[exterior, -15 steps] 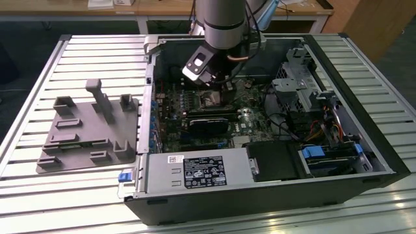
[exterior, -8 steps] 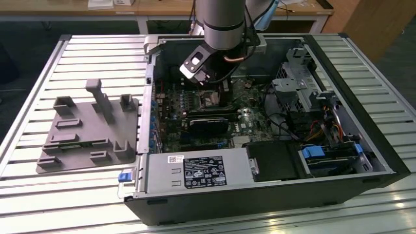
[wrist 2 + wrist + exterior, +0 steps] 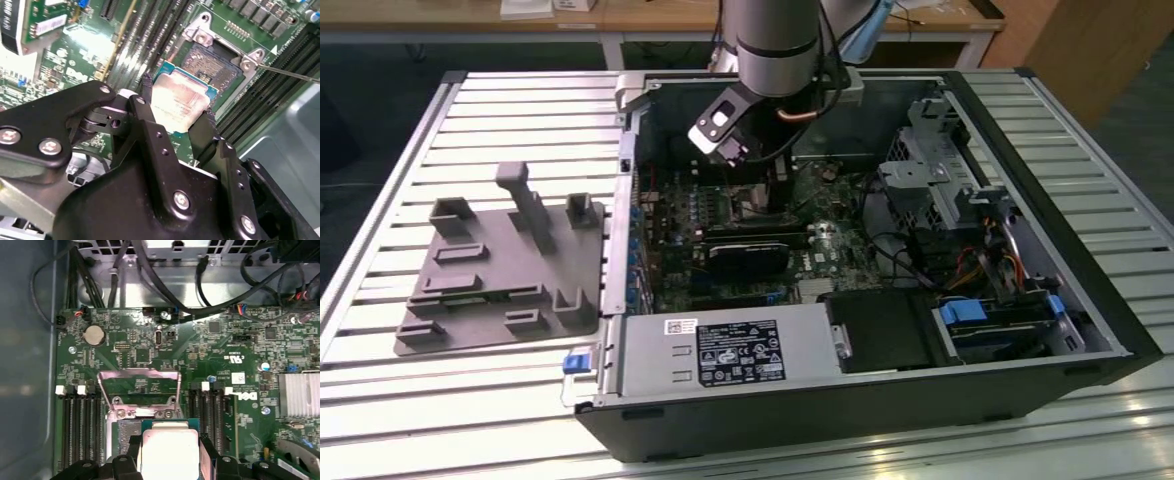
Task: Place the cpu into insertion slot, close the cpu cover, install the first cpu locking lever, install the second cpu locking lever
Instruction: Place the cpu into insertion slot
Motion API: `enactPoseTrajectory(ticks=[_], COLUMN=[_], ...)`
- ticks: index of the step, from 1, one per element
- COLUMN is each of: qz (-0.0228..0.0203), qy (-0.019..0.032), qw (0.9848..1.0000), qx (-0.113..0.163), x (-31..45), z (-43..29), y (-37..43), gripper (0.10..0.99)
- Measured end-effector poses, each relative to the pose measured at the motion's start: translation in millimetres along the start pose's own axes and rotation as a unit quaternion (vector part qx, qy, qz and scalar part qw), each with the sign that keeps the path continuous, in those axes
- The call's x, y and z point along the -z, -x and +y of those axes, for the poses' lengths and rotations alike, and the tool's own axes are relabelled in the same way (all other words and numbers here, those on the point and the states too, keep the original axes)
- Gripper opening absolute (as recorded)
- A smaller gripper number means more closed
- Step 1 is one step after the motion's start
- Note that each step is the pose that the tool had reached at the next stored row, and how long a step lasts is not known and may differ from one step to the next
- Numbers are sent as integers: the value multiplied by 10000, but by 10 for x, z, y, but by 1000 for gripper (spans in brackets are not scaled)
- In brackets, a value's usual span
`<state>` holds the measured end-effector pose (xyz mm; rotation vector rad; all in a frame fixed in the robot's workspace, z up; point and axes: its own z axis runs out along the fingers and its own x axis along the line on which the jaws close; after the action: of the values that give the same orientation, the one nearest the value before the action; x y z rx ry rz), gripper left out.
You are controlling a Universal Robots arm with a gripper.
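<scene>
Gripper (image 3: 178, 102) clenched on the cpu (image 3: 184, 95), held at the edge of the bare insertion slot (image 3: 210, 67) in the second wrist view, cpu cover (image 3: 140, 372) seen raised in the first wrist view

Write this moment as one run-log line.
gripper: shut on cpu | cpu: near insertion slot, not seated | cpu cover: open

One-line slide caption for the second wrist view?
Claw grips the cpu by two opposite edges, holding it at the rim of the uncovered insertion slot, not yet seated.
</scene>
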<state>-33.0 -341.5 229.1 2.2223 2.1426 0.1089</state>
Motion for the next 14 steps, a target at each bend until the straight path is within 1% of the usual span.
enactPoseTrajectory(ticks=[5,9,14], qz=[-8,-12,-26], qy=[0,1,1], qw=[10000,10000,10000], qx=[1,5,35], x=[-15,-32,-65], z=[-5,-9,-36], y=[-91,-116,-140], gripper=[537,537,537])
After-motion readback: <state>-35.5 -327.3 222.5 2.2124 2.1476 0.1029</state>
